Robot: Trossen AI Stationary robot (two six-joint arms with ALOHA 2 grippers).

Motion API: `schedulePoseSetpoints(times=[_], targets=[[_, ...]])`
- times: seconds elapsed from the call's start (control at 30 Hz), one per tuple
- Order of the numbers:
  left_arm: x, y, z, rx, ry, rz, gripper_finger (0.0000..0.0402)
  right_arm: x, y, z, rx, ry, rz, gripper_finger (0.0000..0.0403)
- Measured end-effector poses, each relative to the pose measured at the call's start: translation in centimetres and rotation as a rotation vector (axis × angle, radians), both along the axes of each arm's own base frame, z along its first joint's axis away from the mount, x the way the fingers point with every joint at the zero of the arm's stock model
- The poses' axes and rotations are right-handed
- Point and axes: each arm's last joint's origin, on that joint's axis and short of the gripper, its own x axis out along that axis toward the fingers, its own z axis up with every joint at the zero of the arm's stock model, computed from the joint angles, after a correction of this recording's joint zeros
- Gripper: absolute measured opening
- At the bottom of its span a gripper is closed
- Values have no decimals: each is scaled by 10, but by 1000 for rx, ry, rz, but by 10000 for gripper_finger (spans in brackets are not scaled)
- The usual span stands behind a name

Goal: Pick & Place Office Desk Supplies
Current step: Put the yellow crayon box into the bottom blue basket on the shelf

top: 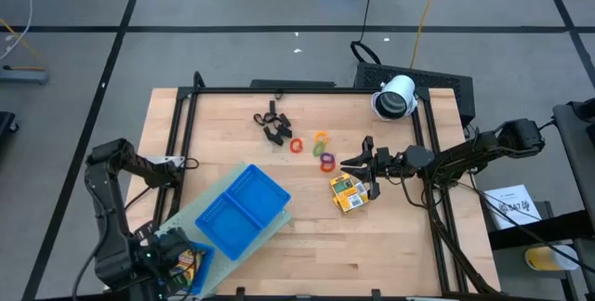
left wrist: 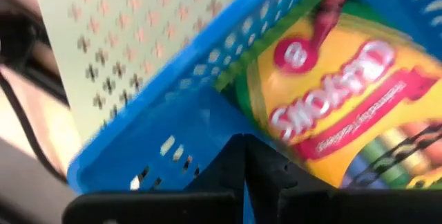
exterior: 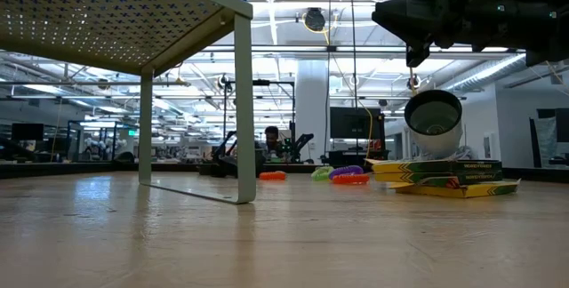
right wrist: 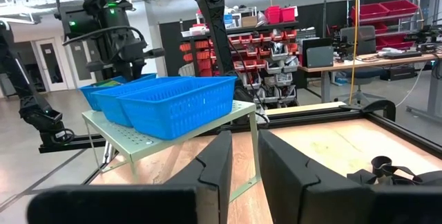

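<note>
High view: a pale wooden bench point(top: 307, 217) inside a black frame stands on a grey floor taped with dark lines; the low view looks across it into a lit workshop. Near the blue tray point(top: 244, 210), which rides a perforated green stand point(top: 191, 215), the left claw point(top: 177, 266) is shut inside the end compartment against a yellow crayon pack point(left wrist: 338, 92). Well away from the tray lie two yellow packs point(top: 347, 193), coloured rings point(top: 321, 150) and black clips point(top: 272, 122). The right claw point(top: 361, 164), slightly parted and holding nothing, hovers well above the packs, near a white cylinder point(top: 396, 97).
</note>
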Motion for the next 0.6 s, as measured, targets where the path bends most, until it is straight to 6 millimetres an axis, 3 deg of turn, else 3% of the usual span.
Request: schedulePoseSetpoints(times=[0.6], targets=[[10, 5, 0, 80, -123, -201, 4, 0, 0, 0, 0, 0, 0, 59]])
